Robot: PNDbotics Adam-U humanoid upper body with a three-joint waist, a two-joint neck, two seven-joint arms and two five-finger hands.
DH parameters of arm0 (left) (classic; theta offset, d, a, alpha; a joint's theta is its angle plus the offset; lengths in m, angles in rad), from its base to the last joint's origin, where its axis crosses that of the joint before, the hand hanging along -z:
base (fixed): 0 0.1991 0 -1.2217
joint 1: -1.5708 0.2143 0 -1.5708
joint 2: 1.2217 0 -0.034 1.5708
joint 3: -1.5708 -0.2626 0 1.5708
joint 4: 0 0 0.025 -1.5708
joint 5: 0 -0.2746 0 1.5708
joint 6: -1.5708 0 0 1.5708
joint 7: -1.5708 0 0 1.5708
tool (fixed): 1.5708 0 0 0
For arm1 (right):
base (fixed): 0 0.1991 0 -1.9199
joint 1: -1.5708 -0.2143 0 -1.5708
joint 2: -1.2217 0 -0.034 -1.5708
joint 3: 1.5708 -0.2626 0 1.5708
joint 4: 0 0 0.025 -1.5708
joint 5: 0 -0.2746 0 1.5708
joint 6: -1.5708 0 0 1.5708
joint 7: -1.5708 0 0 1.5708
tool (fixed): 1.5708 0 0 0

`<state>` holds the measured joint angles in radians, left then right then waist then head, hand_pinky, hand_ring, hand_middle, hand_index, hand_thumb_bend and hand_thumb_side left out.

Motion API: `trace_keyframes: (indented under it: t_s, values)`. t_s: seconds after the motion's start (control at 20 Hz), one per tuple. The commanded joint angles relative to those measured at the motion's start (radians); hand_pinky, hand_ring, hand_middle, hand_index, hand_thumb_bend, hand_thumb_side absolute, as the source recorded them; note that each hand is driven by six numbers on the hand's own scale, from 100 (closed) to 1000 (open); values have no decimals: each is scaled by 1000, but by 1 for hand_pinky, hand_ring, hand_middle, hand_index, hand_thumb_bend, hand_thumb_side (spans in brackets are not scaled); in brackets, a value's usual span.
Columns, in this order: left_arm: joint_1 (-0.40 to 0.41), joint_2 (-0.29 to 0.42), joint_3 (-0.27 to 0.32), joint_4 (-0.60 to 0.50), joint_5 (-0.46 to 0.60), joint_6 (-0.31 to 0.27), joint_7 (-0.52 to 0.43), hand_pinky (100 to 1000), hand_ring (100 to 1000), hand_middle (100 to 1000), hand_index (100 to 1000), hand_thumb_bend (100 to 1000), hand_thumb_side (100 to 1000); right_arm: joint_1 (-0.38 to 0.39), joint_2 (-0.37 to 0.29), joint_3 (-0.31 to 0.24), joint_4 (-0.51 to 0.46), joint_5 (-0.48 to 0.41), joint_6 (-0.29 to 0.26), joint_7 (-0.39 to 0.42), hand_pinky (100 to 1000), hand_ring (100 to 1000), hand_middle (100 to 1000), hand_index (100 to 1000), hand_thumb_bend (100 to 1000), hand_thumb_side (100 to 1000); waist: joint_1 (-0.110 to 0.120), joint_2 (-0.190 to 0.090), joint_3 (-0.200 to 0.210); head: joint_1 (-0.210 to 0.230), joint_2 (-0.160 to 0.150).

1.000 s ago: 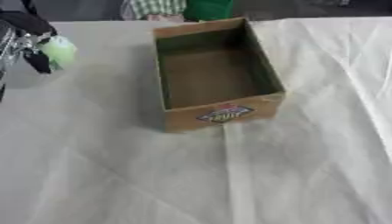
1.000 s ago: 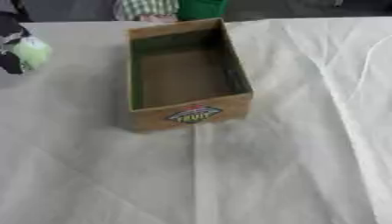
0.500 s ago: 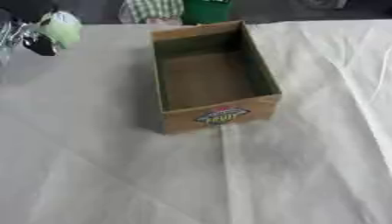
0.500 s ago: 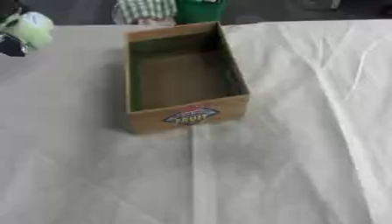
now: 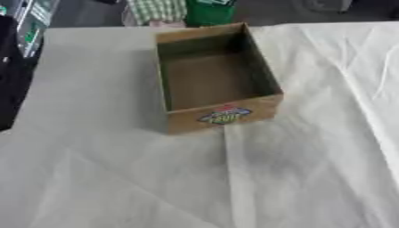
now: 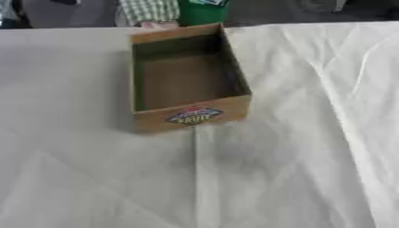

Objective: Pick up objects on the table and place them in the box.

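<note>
Cardboard box (image 5: 221, 116), brown and open-topped with a colourful label on its near wall, sat on the white-clothed worktop (image 5: 311, 169). I could not tell my hands' state; neither showed.

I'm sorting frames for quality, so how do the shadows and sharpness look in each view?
Left eye view: soft overall, the word FRUIT on the box's label readable; the box throws a faint shadow to its left on the tablecloth, and its inside is dim. Right eye view: equally soft, with a mild grey patch on the cloth below the box; no harsh glare in either.
</note>
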<state>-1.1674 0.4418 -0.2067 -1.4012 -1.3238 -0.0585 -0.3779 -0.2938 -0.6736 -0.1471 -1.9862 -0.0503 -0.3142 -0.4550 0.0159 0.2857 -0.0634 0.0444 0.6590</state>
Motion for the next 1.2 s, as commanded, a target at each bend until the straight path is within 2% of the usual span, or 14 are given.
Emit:
trace_keyframes:
  t_s: [0.05,0.4,0.6,0.65,0.7,0.75,1.2]
  values:
    - [-39,-75,-8,-4,17,6,9,400,516,354,530,100,308,-20,-33,0,-14,-14,-3,9,823,677,739,911,100,678,-3,-29,-6,7,8]
    - [-45,-268,-18,66,-7,29,31,427,511,348,523,100,301,-56,-31,14,-14,-36,-14,27,820,677,740,909,100,677,-3,-37,-41,35,2]
    - [-20,-346,-27,124,-44,46,34,444,512,350,526,100,294,-72,-26,19,-14,-47,-17,37,820,677,740,909,100,677,-3,-36,-58,57,-7]
    - [-11,-357,-29,134,-51,52,35,445,514,355,528,100,294,-72,-24,19,-14,-48,-17,38,821,677,740,909,100,678,-3,-36,-60,59,-10]
    - [-1,-367,-32,145,-58,60,36,448,517,364,533,100,217,-71,-23,17,-14,-49,-16,38,821,677,740,910,100,679,-3,-35,-60,59,-10]
    - [6,-375,-35,155,-65,68,35,450,519,368,535,100,293,-70,-21,16,-14,-50,-16,37,821,677,740,910,100,679,-3,-35,-61,58,-9]
    - [34,-397,-49,225,-169,108,6,443,532,403,562,100,291,-63,-21,13,-14,-47,-15,34,822,676,740,910,100,680,2,-34,-56,27,-4]
